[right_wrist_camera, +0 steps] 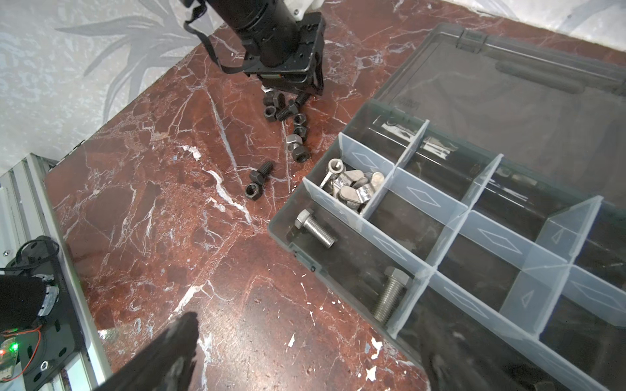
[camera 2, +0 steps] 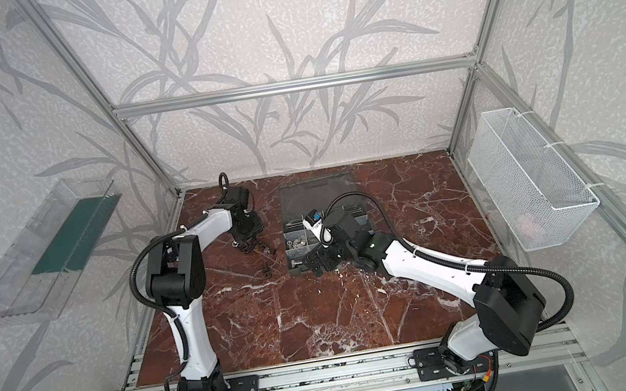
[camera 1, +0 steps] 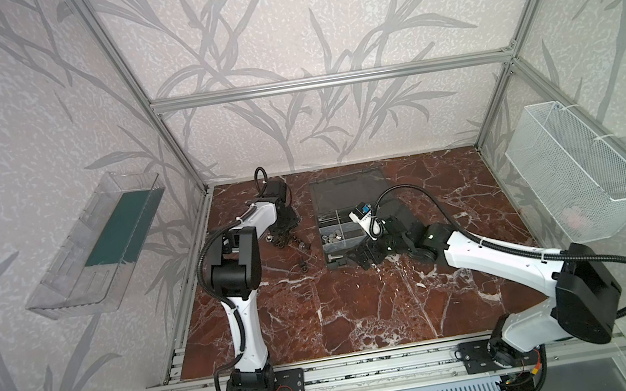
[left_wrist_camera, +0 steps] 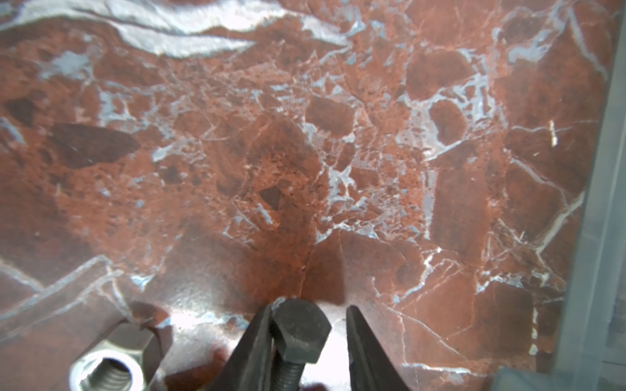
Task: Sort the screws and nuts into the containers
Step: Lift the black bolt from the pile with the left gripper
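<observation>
The red marble table (camera 1: 321,321) carries everything, with both arms mounted along its near edge. The dark grey organizer case (right_wrist_camera: 279,233) lies in the far half, roughly midway between the left and right edges. Its flat lid (camera 1: 348,191) lies open toward the far edge, and translucent dividers split the tray into containers (right_wrist_camera: 423,198). The right gripper (camera 1: 365,259) hangs at the case's near edge, jaws spread wide with nothing between them; the right wrist view shows only one dark finger (right_wrist_camera: 169,352) clearly. The left gripper (left_wrist_camera: 309,308) is down at the table between the case and the left edge, jaws partly apart on either side of a black screw (left_wrist_camera: 301,333). One finger touches the hex head and the other stands just clear of it, so the screw is bracketed, not clamped. Around it lies a loose heap (right_wrist_camera: 291,115) of black screws and nuts, many touching, with a silver nut (left_wrist_camera: 108,369) just beside the gripper. Toward the near edge, apart from the heap, a lone black screw (right_wrist_camera: 261,171) and a black nut (right_wrist_camera: 253,193) lie side by side. Two silver screws (right_wrist_camera: 315,228) lie in the container at the case's near left corner. Silver nuts (right_wrist_camera: 352,186), some of them winged, sit in the container next to it on the far side.
</observation>
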Robot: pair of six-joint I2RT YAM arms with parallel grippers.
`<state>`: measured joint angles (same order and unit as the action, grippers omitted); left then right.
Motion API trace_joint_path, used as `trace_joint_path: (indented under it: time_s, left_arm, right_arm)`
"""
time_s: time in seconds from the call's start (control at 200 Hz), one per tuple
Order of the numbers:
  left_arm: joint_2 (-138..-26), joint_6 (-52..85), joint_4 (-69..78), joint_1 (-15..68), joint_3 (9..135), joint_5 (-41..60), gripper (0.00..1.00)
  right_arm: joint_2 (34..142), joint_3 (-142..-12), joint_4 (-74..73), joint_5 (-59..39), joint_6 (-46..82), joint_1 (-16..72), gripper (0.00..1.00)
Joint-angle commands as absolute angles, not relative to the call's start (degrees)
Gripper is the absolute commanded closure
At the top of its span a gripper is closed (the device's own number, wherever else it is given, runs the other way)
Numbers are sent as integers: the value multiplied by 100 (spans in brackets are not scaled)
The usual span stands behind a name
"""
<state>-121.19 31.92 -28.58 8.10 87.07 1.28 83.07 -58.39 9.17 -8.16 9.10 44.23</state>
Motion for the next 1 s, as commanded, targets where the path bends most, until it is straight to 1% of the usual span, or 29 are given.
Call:
trace_joint_path:
  time_s: [0.0, 0.23, 0.42, 0.685, 0.81, 0.995]
  left_arm:
    - [-11859, 3132, -2988, 818, 8286, -8, 64]
    - [-11496, 2988, -2711, 957, 7929, -358, 65]
    - [-11803, 2949, -2773, 984, 8188, -324, 69]
    - [-12104, 2826, -2876, 984, 8564, -448, 71]
    - [-12197, 2813, -2940, 985, 8663, -423, 76]
    - [-12124, 2817, -2843, 993, 8444, -439, 86]
  right_arm:
    - [8352, -6022, 765, -1042, 1041, 4385, 1]
    - [8298, -5863, 643, -1133, 1158, 4386, 1]
    - [8188, -5792, 632, -1108, 1163, 4377, 1]
    - [8112, -5773, 673, -1109, 1159, 4359, 1]
    - [8112, -5736, 643, -1081, 1188, 4359, 1]
    - [8121, -5739, 639, -1106, 1195, 4359, 1]
